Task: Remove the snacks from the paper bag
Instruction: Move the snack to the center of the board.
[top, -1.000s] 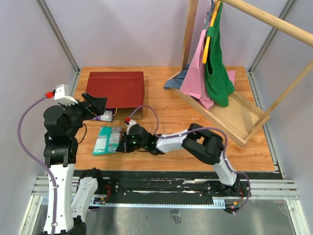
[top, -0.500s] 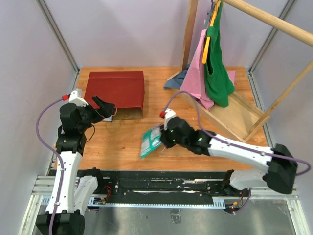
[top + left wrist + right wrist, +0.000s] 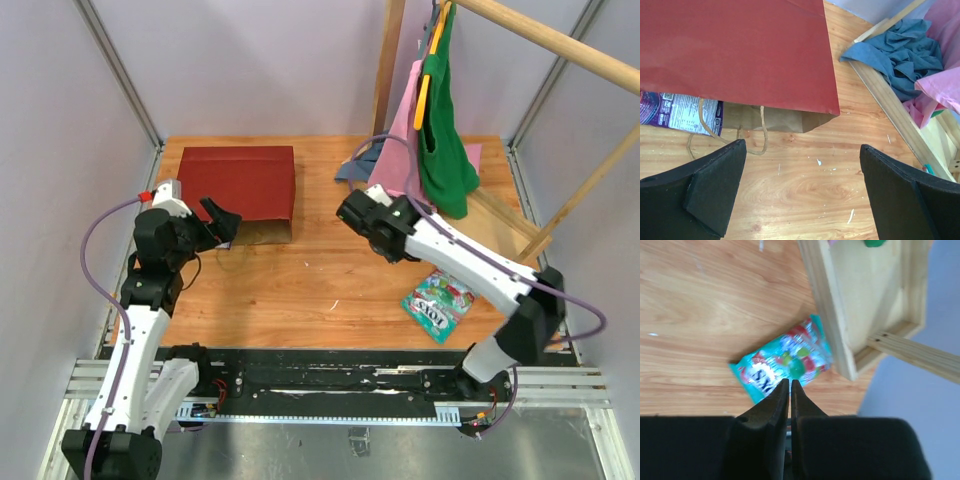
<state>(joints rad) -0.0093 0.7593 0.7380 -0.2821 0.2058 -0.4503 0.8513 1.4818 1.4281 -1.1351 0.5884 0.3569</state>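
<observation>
My right gripper point(image 3: 790, 382) near-shut, empty; teal packet point(image 3: 785, 362) lies clear of paper bag point(image 3: 740, 50); left gripper point(image 3: 802, 146) wide for purple packet point(image 3: 670, 110).

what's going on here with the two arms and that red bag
Two robot arms are unpacking a paper bag that lies flat on the table. One teal packet is out, lying by the wooden frame. The right gripper hangs above it, jaws nearly shut and empty. The left gripper is wide open in front of the bag's mouth, where a purple packet sticks out.
</observation>
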